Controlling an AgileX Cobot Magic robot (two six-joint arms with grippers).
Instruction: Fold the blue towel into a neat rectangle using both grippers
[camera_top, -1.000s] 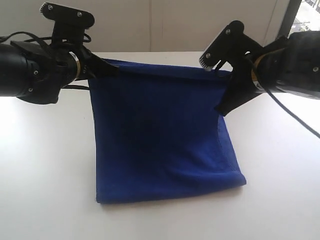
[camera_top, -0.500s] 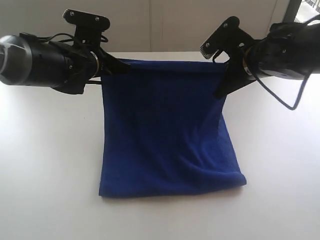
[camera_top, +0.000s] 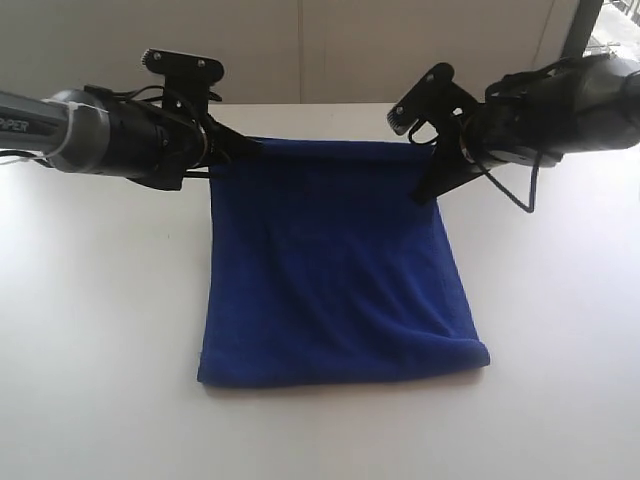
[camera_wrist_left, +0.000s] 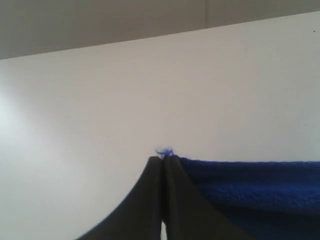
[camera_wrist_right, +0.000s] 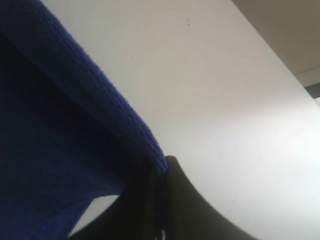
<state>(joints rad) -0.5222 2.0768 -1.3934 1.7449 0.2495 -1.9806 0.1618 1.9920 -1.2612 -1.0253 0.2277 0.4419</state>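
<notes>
Two pinch grips. Left gripper clamped tight on far left corner of blue towel; towel sloping down to white table, near edge rounded; right gripper clamped tight on far right corner.

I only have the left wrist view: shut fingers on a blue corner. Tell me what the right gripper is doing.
Observer: The right gripper is shut on the blue towel's other far corner.
Operator: Report where the rest of the cloth lies.
Observer: It slopes down from the held edge. Its near end, which looks like a rounded fold, rests on the white table.
Operator: Say whether the held edge sags.
Observer: No. In the exterior view it runs nearly straight from the left gripper to the right one.
</notes>
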